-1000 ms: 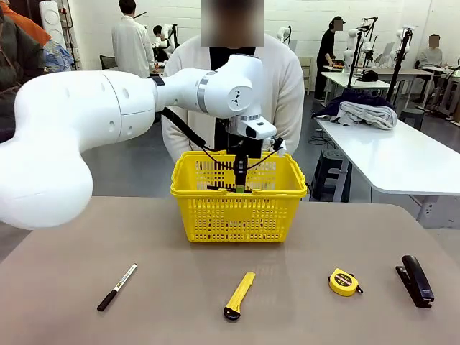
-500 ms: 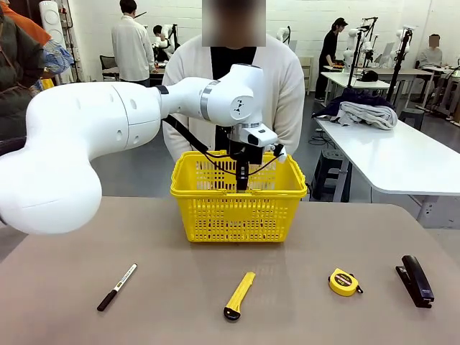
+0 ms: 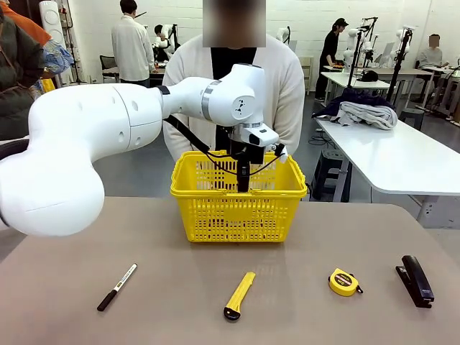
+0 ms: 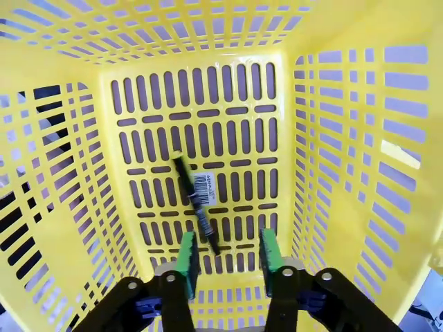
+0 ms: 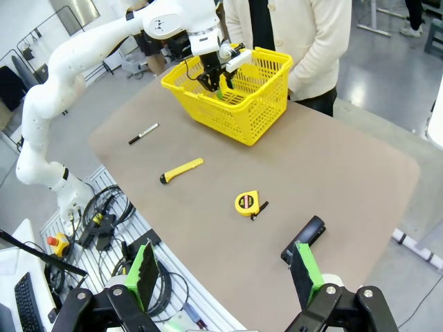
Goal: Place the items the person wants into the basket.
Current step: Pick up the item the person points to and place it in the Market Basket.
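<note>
Lies flat on the basket floor, the pen, beneath left jaws spread and empty. Same for right jaws: spread wide. Should pinch the tape measure (hard, smooth, compact) across its flat faces. Stapler on the tabletop probably heavier, so grip mid-body.

Left arm: stretched in from the left, wrist turned straight down.
Left gripper: pointed down, green pads partly apart, empty.
Right gripper: held high, jaws spread wide, empty.
</note>
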